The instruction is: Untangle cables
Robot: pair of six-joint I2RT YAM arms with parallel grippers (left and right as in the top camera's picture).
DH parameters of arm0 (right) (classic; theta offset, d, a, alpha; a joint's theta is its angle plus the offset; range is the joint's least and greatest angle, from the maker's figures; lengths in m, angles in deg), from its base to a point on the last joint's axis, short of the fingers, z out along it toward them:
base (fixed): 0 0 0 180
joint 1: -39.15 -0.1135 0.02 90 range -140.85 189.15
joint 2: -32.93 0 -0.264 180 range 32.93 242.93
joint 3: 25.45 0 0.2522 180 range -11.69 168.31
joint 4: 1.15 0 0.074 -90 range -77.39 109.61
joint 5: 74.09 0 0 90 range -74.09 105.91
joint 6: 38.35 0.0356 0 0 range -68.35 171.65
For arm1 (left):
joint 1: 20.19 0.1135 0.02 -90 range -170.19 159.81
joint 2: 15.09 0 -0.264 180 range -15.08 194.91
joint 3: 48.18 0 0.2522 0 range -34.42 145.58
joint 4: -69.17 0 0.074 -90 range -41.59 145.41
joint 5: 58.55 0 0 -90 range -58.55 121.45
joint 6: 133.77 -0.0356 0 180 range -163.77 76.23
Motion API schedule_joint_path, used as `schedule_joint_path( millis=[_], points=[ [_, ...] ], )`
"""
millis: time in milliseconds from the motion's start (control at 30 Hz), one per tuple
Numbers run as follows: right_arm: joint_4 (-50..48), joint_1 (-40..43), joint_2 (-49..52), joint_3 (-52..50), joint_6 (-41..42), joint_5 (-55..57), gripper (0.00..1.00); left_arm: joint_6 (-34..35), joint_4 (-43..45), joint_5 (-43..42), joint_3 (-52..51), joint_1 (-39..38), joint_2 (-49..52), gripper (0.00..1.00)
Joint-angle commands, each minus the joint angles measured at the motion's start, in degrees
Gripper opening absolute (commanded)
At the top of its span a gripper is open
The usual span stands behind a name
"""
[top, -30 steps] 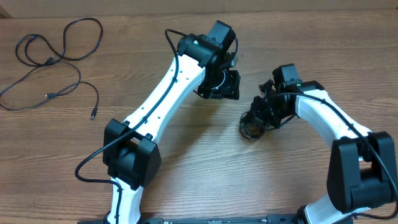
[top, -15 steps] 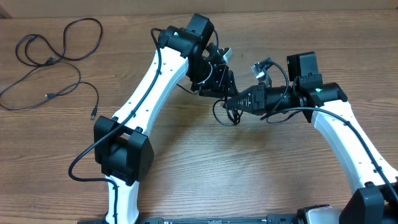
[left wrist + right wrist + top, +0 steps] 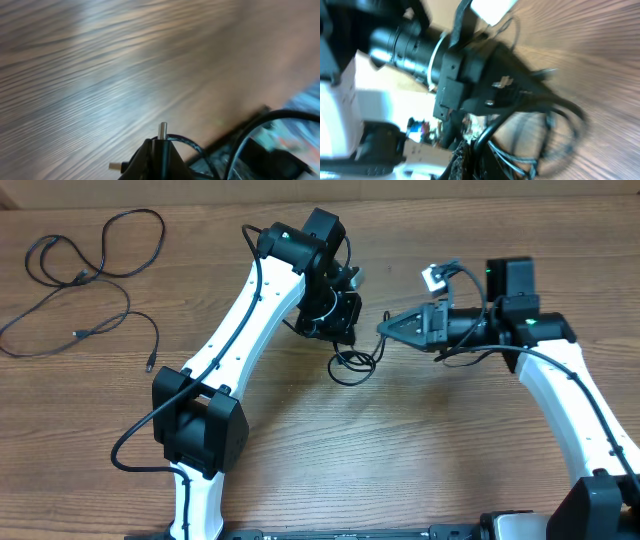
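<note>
Black cable tangle (image 3: 350, 366) sits mid-frame between both arms, above the bench (image 3: 300, 450). The left gripper (image 3: 343, 338) jaws have just pressed together on a plug end, while the right gripper (image 3: 384, 328) jaws stay pinched on another strand. Both ends secured, so a pull-apart appears feasible. Loose cables (image 3: 78, 278) lie upper left.

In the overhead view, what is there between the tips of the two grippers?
A small tangle of black cables loops between the left gripper and the right gripper; the overhead view shows it.
</note>
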Motion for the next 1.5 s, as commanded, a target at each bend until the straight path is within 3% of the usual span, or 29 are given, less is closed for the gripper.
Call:
schedule_joint_path(
  millis=[0, 67, 167, 333, 467, 633, 867, 1133, 1367, 1467],
  points=[
    [2.8, 5.2, -1.7, 1.5, 0.2, 7.7, 0.04, 5.9, -1.7, 17.8, -0.2, 0.1, 0.8, 0.08],
    [7.0, 6.9, -1.7, 1.5, 0.3, 19.4, 0.04, 6.5, -1.6, 20.9, -0.2, 0.1, 0.9, 0.19],
    [12.0, 7.0, -1.7, 1.4, 5.6, 38.3, 0.04, 6.7, -1.3, 21.3, -0.2, 0.1, 0.9, 0.24],
    [13.8, 7.0, -1.7, 1.4, 6.3, 44.4, 0.04, 7.8, 0.0, 20.9, -0.2, 0.1, 0.9, 0.22],
    [13.7, 6.9, -1.7, 1.4, 7.7, 41.1, 0.04, 8.0, 0.4, 17.7, -0.2, -0.1, 0.9, 0.24],
    [8.0, 7.0, -1.7, 1.4, 8.2, 20.5, 0.04, 7.4, 3.1, 5.3, -0.2, -0.1, 0.9, 0.46],
    [3.7, 6.9, -1.7, 1.3, 11.4, 8.3, 0.04, 7.5, 3.8, -0.9, -0.2, -0.7, 0.9, 0.53],
    [2.9, 2.8, -1.7, 1.3, 9.0, 5.5, 0.04, 7.7, 6.4, -3.7, -0.2, -3.0, 0.9, 0.54],
    [-0.7, 0.9, -1.7, 1.3, 10.5, 10.2, 0.04, 7.6, 5.2, -2.5, -0.2, -3.8, 0.9, 0.36],
    [-0.8, 0.9, -1.7, 1.3, 10.5, 15.2, 0.04, 6.9, 4.2, -2.6, -0.2, -3.8, 0.9, 0.35]
  ],
)
